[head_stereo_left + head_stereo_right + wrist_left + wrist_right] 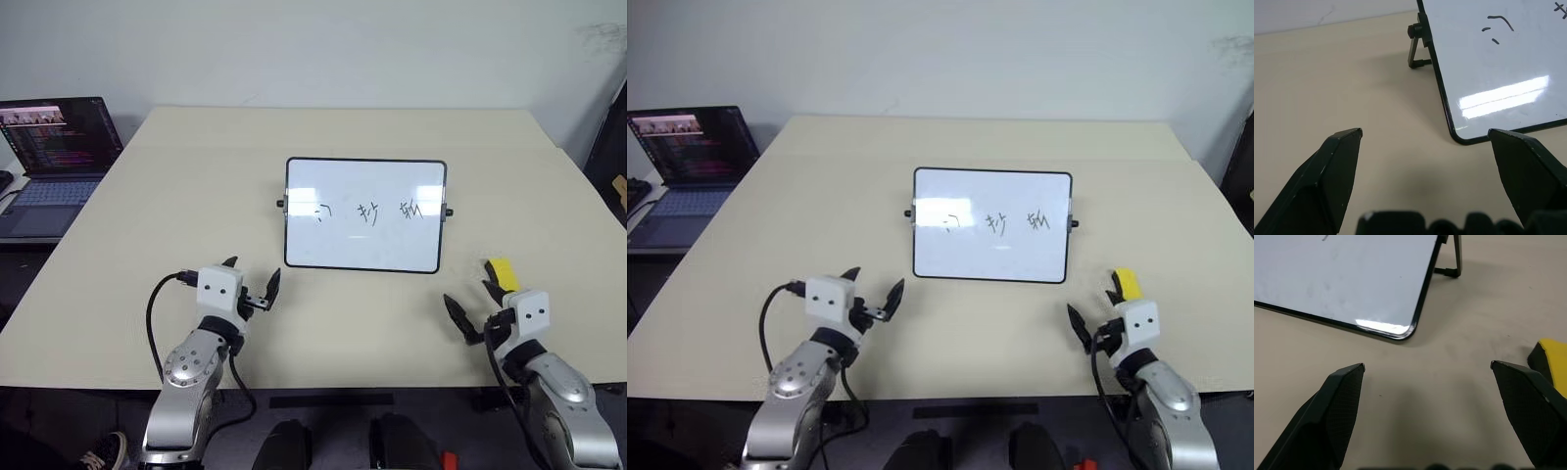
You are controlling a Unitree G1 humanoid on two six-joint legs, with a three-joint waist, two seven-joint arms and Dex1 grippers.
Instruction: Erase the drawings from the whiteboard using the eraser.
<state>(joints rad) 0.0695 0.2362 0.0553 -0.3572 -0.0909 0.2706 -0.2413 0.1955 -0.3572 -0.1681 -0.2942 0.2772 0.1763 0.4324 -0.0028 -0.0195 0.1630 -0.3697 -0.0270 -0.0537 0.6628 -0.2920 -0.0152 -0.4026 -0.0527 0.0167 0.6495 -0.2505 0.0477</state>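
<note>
Right gripper (474, 305): jaws spread, empty, eraser (502, 272) just beyond one finger, seemingly untouched. Advice: centre over eraser before closing. Left gripper (253, 282): spread, idle.

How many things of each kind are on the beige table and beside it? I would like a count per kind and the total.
Whiteboard: 1
Groups of drawings: 3
Yellow eraser: 1
Laptop: 1
Total: 6

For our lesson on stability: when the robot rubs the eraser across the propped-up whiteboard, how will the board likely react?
The whiteboard leans on thin side stands, so a firm push may tip it back or skid it across the smooth table. It looks thin and light, so it probably offers little resistance. Its glossy face should let the eraser glide.
</note>
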